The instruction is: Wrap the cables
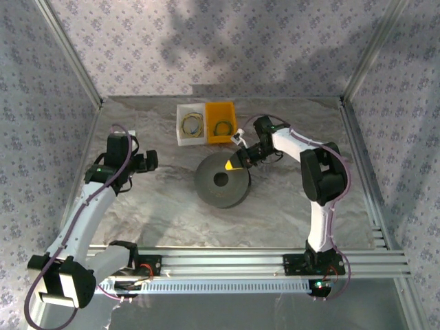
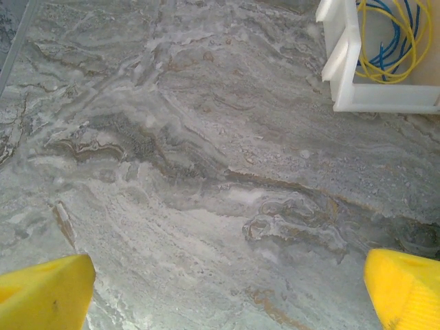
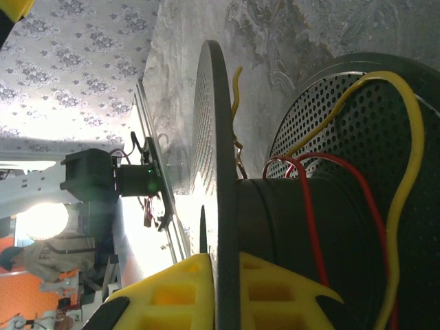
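— Both grippers: how do they stand now?

— Your left gripper (image 1: 150,162) is left of the dark grey spool (image 1: 221,181) and well apart from it. Its yellow fingers (image 2: 42,294) are spread wide above the bare marble table (image 2: 206,172). Your right gripper (image 3: 221,285) is at the far right edge of the spool. It is pressed together on the thin flange, with one yellow finger on each side of the rim.

— And the cables, where are they?

— You have one yellow cable (image 3: 410,165) lying over the hub of the spool, beside a red wire (image 3: 311,227). Beyond the spool, a white bin (image 1: 191,142) and a yellow bin (image 1: 221,140) stand side by side. You can see a yellow coil (image 1: 192,124) in the white bin and a yellow-green coil (image 1: 222,127) in the yellow bin.
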